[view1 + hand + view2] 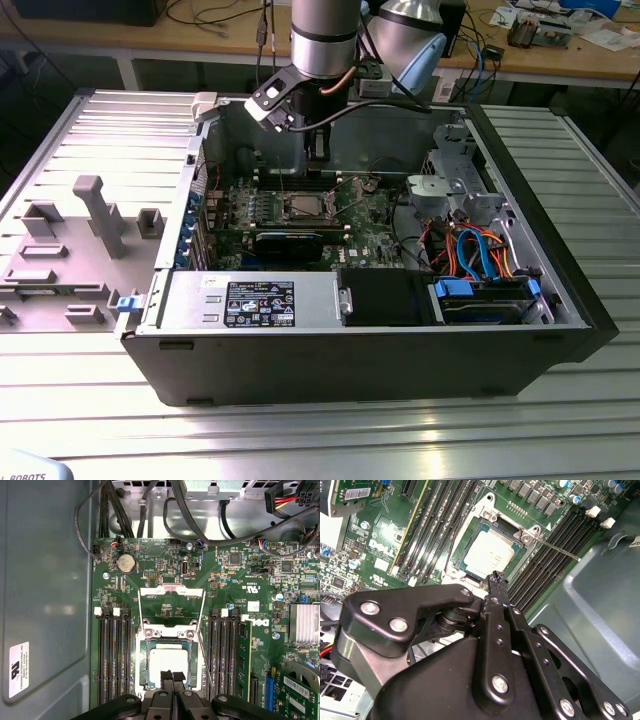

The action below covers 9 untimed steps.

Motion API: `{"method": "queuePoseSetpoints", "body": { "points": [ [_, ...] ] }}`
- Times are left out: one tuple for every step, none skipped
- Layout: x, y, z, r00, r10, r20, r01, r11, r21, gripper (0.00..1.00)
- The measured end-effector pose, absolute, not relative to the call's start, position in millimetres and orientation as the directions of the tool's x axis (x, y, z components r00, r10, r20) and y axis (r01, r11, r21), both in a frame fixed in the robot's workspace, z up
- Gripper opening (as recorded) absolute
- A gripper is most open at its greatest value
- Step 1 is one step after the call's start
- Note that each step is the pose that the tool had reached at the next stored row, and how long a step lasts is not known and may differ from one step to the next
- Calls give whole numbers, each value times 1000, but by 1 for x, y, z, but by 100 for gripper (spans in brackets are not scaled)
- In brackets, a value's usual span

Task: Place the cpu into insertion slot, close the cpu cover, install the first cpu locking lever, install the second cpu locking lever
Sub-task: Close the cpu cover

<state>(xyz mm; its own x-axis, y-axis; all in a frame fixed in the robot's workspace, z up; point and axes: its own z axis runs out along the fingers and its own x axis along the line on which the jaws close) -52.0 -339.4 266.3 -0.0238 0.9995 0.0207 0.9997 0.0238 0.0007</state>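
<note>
The arm (325, 40) reaches straight down, its end effector (173, 676) with fingers pressed together.

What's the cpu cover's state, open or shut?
Open: the cpu cover is hinged back off the insertion slot, leaving the seated cpu bare.

The room is brightly and evenly lit from above. In the exterior view the ribbed metal table (430, 418) throws a white glare patch at lower centre, while the inside of the computer case (380, 365) lies in shade. In the second wrist view a white bloom washes out part of the green motherboard (382, 530), and the cpu (490, 555) looks pale, nearly blown out. The black gripper (495, 577) shows a soft grey sheen.
</note>
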Motion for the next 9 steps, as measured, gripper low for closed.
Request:
{"method": "queuePoseSetpoints", "body": {
  "points": [
    [-52,-339,266,-24,999,21,1000,24,1,11],
    [-52,-339,266,-24,999,21,1000,24,1,11],
    [-52,-339,266,-24,999,21,1000,24,1,11],
    [-52,-339,266,-24,999,21,1000,24,1,11],
    [-52,-339,266,-24,999,21,1000,24,1,11],
    [-52,-339,266,-24,999,21,1000,24,1,11],
    [-52,-339,266,-24,999,21,1000,24,1,11],
    [-52,-339,266,-24,999,21,1000,24,1,11],
    [-52,-339,266,-24,999,21,1000,24,1,11]
  ]
}}
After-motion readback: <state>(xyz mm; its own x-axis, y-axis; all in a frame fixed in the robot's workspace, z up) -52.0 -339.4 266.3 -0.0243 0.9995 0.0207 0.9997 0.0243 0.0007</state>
